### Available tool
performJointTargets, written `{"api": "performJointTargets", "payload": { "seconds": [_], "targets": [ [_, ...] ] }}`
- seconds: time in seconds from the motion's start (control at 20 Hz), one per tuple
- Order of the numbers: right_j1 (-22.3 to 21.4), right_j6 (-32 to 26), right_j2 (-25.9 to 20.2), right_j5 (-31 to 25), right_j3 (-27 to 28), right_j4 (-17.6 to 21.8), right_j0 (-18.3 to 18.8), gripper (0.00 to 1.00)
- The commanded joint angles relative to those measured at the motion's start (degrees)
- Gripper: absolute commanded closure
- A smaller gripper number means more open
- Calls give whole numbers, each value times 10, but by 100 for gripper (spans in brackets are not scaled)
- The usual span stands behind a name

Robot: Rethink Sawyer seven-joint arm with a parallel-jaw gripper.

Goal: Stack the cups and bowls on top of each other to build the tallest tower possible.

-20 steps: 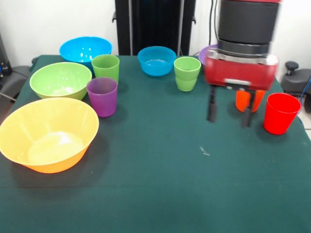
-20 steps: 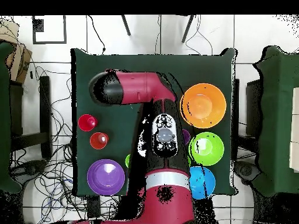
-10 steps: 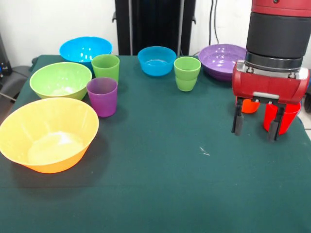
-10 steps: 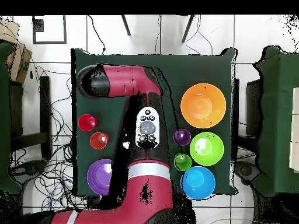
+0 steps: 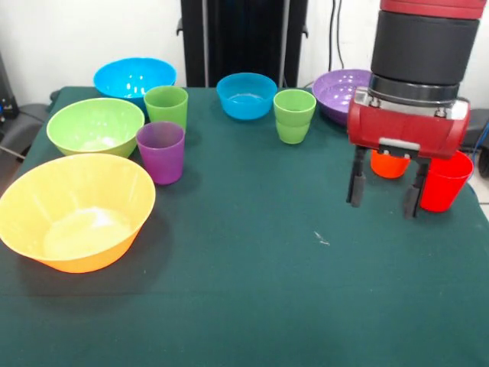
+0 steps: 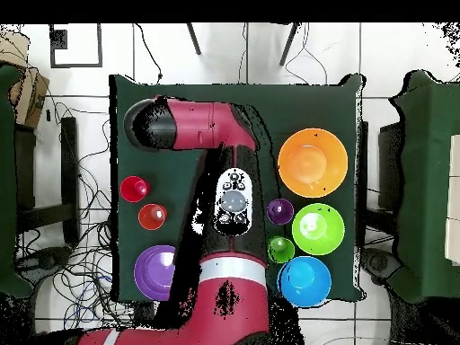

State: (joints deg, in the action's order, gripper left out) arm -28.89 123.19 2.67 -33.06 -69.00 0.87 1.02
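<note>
My gripper point(image 5: 383, 202) hangs open and empty high above the green cloth, in front of the orange cup point(image 5: 390, 164) and left of the red cup point(image 5: 445, 180). One green cup point(image 5: 294, 115) stands mid-table and another green cup point(image 5: 166, 106) stands behind the purple cup point(image 5: 160, 151). The big orange bowl point(image 5: 76, 210), green bowl point(image 5: 95, 126), large blue bowl point(image 5: 134, 76), smaller blue bowl point(image 5: 246, 95) and purple bowl point(image 5: 342, 93) each rest alone. No tower is in view. In the overhead view the arm point(image 6: 193, 126) hides the gripper above the red cup point(image 6: 134, 189) and orange cup point(image 6: 152, 216).
The table's right edge point(image 5: 475, 200) runs close beside the red cup. Bare cloth point(image 5: 275, 283) stretches across the near half of the table. In the overhead view the arm crosses the table's middle, between the cups on the left and the orange bowl point(image 6: 312, 163).
In the front view the gripper swung right toward the red cup, then came back a little left. It stayed open. No cup or bowl moved.
</note>
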Motion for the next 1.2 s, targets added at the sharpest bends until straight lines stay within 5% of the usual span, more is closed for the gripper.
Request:
{"api": "performJointTargets", "payload": {
  "seconds": [0.05,0.55,1.2],
  "targets": [
    [-62,4,-45,25,-128,0,57,0],
    [-115,-114,-109,100,-282,70,233,0],
    [-137,-187,-179,112,-338,199,441,0]
  ]
}}
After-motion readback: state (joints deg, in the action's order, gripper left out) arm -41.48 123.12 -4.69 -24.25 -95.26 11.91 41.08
